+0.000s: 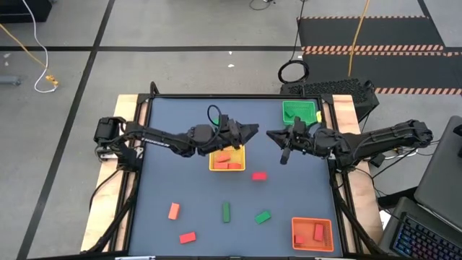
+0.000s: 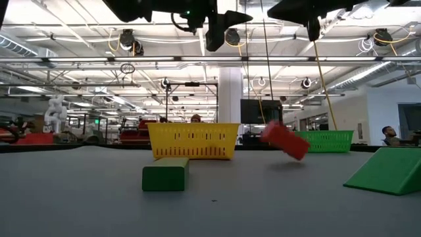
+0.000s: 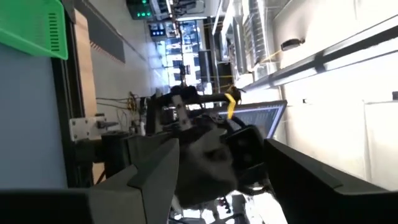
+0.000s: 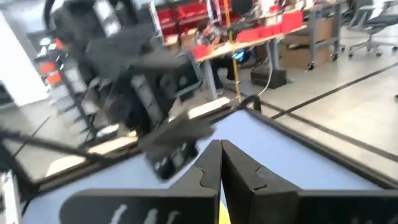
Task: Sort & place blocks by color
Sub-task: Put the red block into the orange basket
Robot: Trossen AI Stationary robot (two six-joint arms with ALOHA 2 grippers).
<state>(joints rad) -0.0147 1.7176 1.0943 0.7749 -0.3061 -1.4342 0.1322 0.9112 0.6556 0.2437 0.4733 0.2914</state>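
Red, orange-red and green blocks lie loose on the dark table [image 1: 166, 173]; one red block [image 1: 259, 175] is in midair just beside the yellow tray [image 1: 214, 165], two green ones [image 1: 226, 211] are nearer the front. We judge them light, rigid and smooth, so we should pinch each across its short sides. The green tray [image 1: 289, 108] and orange tray [image 1: 296, 242] stand apart. The left gripper [image 1: 249, 131] hovers above the yellow tray; its fingers are about half open; we cannot tell whether they are moving. The right gripper [image 1: 274, 136] hangs opposite, fingers closed on nothing.
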